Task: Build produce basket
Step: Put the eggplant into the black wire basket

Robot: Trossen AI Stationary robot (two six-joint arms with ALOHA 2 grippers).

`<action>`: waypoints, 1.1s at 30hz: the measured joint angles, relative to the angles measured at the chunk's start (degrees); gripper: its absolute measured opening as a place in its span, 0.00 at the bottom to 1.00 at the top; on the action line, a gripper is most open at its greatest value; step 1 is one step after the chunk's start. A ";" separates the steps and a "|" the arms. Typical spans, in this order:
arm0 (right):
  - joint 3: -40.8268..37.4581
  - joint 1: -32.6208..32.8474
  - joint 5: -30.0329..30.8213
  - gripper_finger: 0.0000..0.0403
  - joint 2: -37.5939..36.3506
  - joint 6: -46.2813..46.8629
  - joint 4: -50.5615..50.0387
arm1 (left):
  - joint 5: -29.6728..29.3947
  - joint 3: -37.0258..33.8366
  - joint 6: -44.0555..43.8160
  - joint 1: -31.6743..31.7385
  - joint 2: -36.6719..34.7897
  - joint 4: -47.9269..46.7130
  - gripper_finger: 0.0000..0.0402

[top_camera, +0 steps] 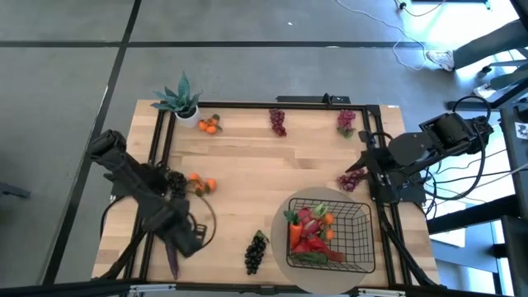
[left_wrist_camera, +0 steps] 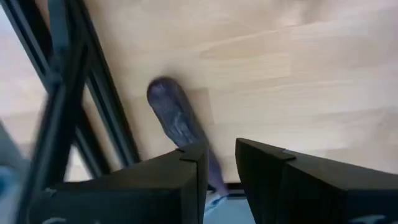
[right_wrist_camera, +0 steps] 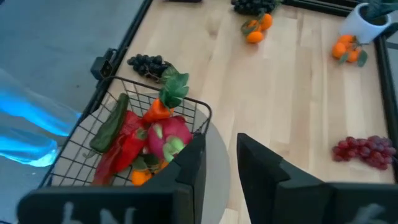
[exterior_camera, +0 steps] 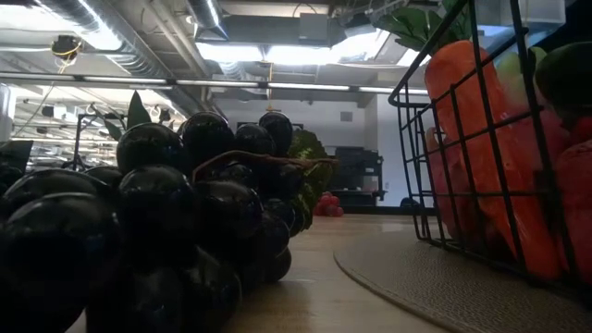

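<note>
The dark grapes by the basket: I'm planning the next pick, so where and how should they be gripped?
Grip the dark grapes across the narrow middle, coming straight down. The bunch lies flat and long on the table, clear of the basket, so fingers probably fit on both long sides.

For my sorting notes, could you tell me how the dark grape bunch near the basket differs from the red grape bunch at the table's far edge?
The dark grapes are near-black; the red grapes are reddish-purple. The dark grapes lie beside the round mat under the basket, while the red grapes lie far from it, by the far rail. The dark bunch looks longer. Both lie on the table, outside the basket, untouched by either gripper.
</note>
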 joint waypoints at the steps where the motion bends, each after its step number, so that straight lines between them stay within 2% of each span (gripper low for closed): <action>1: 0.00 0.02 -0.27 0.19 0.00 -0.29 0.03 | -1.14 0.00 -3.54 -1.82 0.01 0.02 0.17; 5: 0.00 0.02 -0.43 0.19 0.00 -0.49 0.25 | -1.11 0.00 -5.83 -6.76 0.02 0.58 0.17; 10: 0.00 0.02 -0.36 0.19 -0.03 1.59 1.67 | -7.61 0.00 -3.82 -11.01 0.02 0.96 0.17; 16: 0.00 0.02 -2.49 0.19 0.21 5.94 1.92 | -8.21 0.07 -3.94 -15.62 0.47 7.58 0.17; 23: 0.00 0.02 -3.14 0.19 2.07 6.82 3.40 | -8.66 0.08 -11.15 -19.56 5.35 19.49 0.17; 33: 0.00 0.00 -3.01 0.19 4.40 6.67 6.58 | -10.23 0.07 -16.65 -22.30 13.03 23.35 0.17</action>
